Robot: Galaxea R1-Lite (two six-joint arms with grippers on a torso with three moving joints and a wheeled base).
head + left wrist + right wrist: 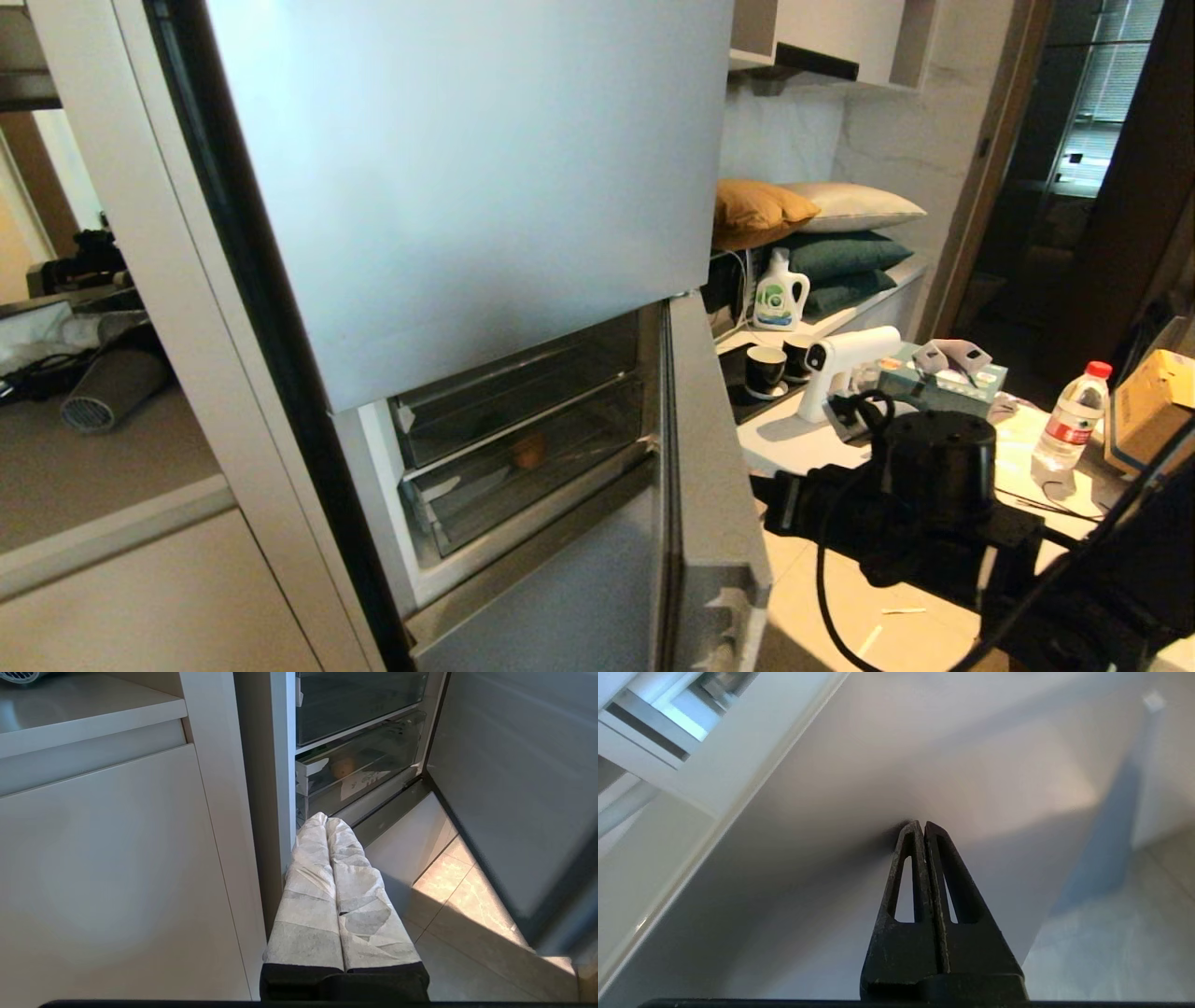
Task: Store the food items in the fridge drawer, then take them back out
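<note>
Your right gripper (923,828) is pinched fully shut, holding nothing, tips right up at the open fridge door's panel (971,765), on the far side of that door from the fridge drawer (523,467). The bun (528,450) sits inside the drawer, behind its clear front wall; pepper not visible. Left gripper (326,822) also closed and empty, low, pointing straight at the drawer. I'd judge left better placed
</note>
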